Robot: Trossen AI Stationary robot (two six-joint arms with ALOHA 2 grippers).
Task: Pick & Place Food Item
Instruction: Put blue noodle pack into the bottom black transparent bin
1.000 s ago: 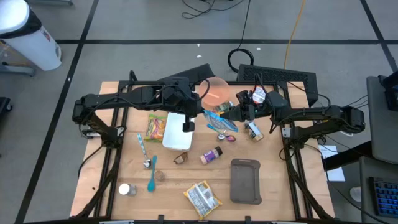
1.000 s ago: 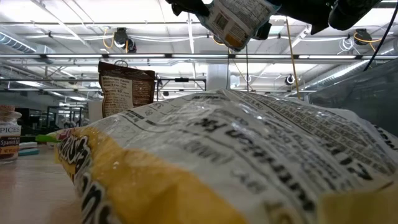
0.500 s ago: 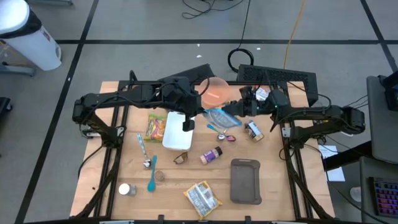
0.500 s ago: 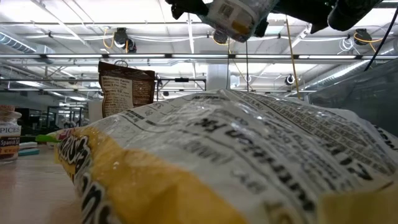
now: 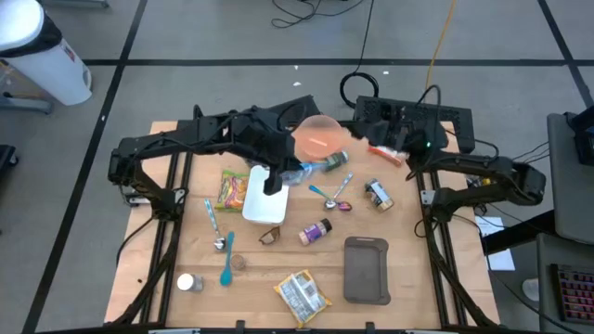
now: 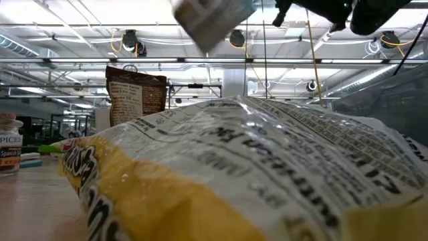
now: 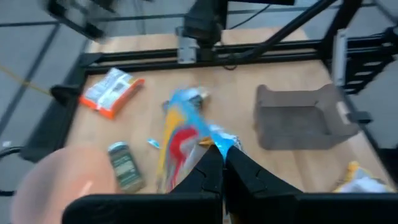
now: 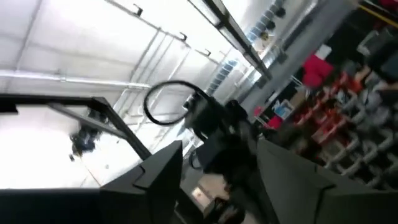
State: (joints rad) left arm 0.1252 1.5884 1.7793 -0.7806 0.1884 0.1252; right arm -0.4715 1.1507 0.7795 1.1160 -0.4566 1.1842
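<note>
**Left claw holds the blue snack packet over the middle of the surface**

Your left claw [image 7: 222,160] is pinched tight on a corner of the blue snack packet [image 7: 186,127], which hangs above the wooden surface [image 5: 408,269] just beside the pink bowl [image 5: 318,136]. Your right claw [image 8: 217,168] stands with its fingers apart and empty, raised just right of the middle, a short way from the packet. A grey tray [image 5: 366,269] sits near the front.

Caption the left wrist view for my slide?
Left gripper shut on a blue snack bag above the table.
</note>
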